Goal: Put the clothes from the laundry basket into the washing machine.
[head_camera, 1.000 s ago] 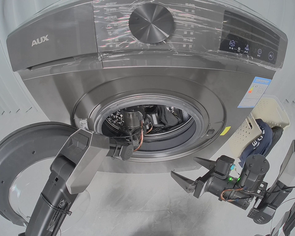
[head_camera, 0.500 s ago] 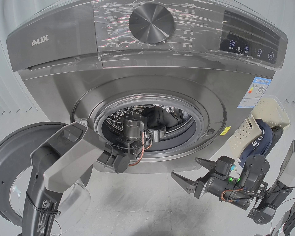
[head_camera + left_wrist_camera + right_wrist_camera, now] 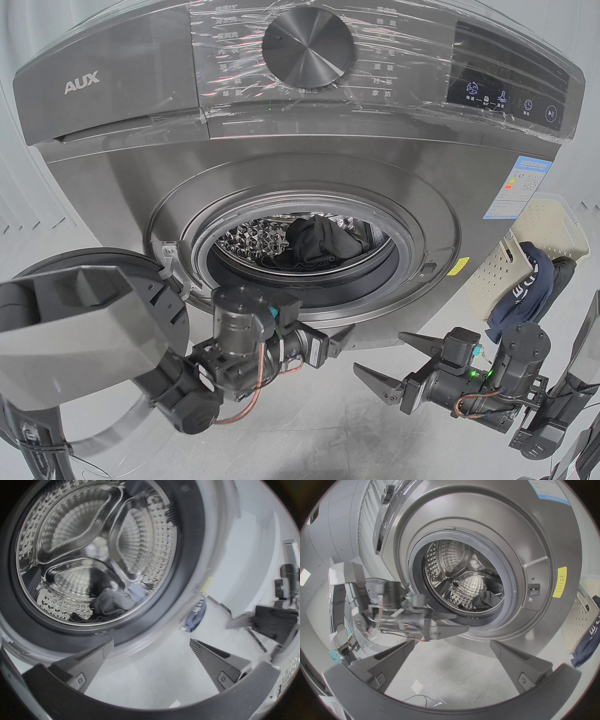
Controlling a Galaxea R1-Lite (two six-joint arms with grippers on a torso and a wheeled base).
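A: Has the left end effector [image 3: 151, 644] let go?
B: Yes. It has backed out of the washing machine [image 3: 125, 162], wide open and empty, and the black garment [image 3: 319, 237] lies in the drum.
A: What next?
B: Probably the blue clothes [image 3: 528, 287] in the laundry basket [image 3: 556, 228] on the right. The right end effector [image 3: 380, 354] is near them, open and empty.

My left arm covers most of the open door [image 3: 164, 300], and the frame's edge cuts its far side. The drum's rim hides the black garment's [image 3: 319, 237] underside. The hanging clothes hide part of the laundry basket's [image 3: 553, 228] foot. From my right wrist, my left pincer [image 3: 461, 622] is blurred.
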